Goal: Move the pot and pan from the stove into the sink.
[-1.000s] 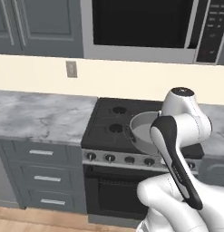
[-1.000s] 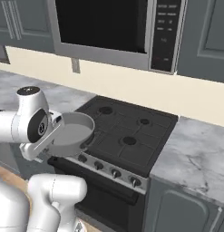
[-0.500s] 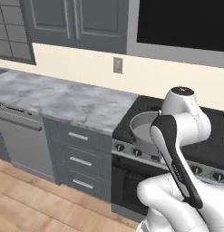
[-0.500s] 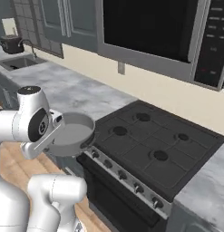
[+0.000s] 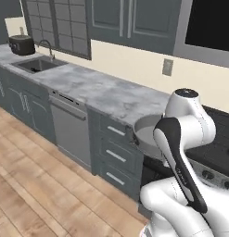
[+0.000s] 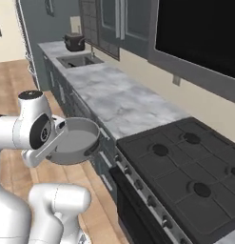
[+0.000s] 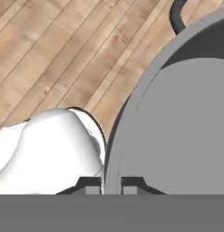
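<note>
Two dark fingertips (image 7: 93, 185) pinch the thin rim of the pot (image 6: 76, 140) between them, so my gripper (image 7: 110, 186) is closed tight on the pot. In the hand view one tip sits on the outside of the rim and one on the inside, and the pot's pale inside spreads away from them toward the far right of that picture. I see the pot held up in the air in front of the grey drawers (image 5: 117, 155), above the wood floor (image 5: 37, 185), not on any counter. It looks about level in the right base view, with its open side up. It is round, so it has no long side, but a small dark handle (image 6: 92, 148) sticks out on the side facing the drawers. In the hand view another dark curved handle (image 7: 177, 18) shows at the far edge of the pot. The stove is to the right of the pot. I can see four burners with nothing on them. The sink (image 5: 38, 64) is far off to the left along the grey marble counter (image 5: 102, 92), with a bent faucet (image 5: 45, 45) behind it and a dark round cooker (image 5: 21, 45) beside it. A dishwasher (image 5: 68, 134) sits under the counter between the sink and the drawers. The long counter lies between the pot and the sink.
</note>
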